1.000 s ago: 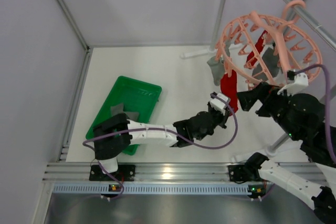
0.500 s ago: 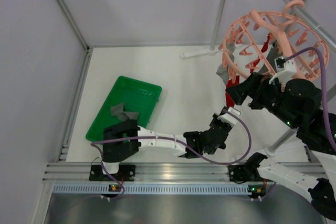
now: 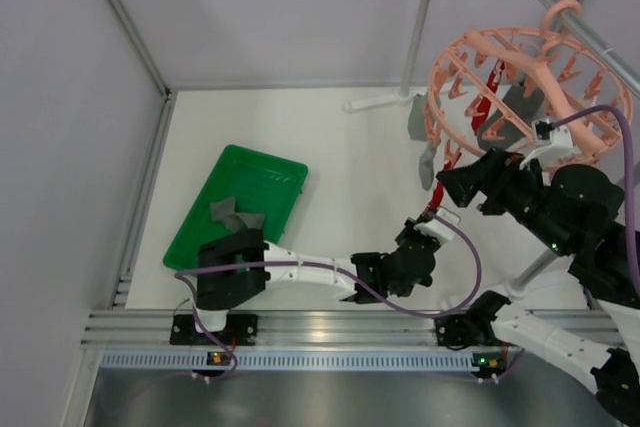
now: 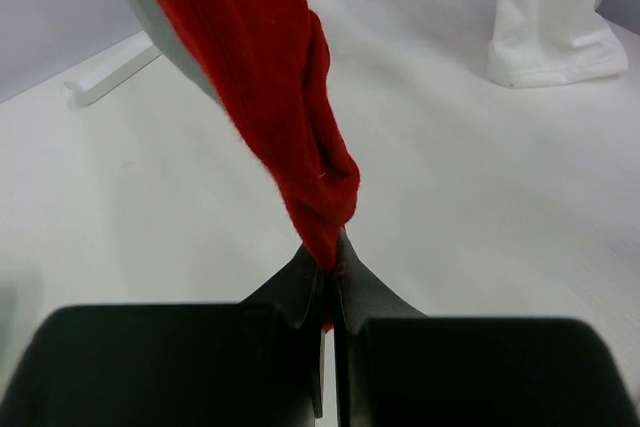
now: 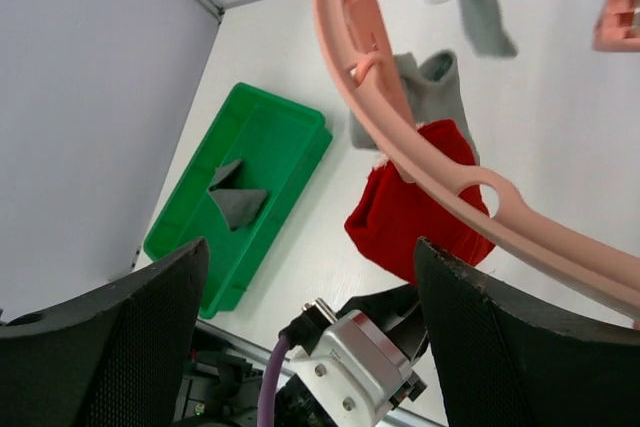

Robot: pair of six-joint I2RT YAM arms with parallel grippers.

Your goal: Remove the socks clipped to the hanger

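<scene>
Left gripper (image 4: pixel 328 257) is clamping the red sock (image 4: pixel 270 77).
Right gripper (image 5: pixel 310 247) is holding its fingers wide apart, near the hanger (image 5: pixel 400 137) ring.

Bench (image 3: pixel 330 187): flat white top, grey panels along the left and far edges, aluminium rail (image 3: pixel 320 325) across the near edge.
On it:
- Green tray (image 3: pixel 272 179) on the left half, close to the left panel. It's skewed, long axis running near-left to far-right.
- Grey socks (image 3: pixel 235 215) lie crumpled inside the tray, in its near half.
- White stand foot (image 3: pixel 372 103), a thin bar flat on the top by the far edge, well apart from the tray.
- Second white foot (image 4: pixel 550 27), blocky and upright on the top, seen in the left wrist view. Can't place it for sure in the overhead.
</scene>
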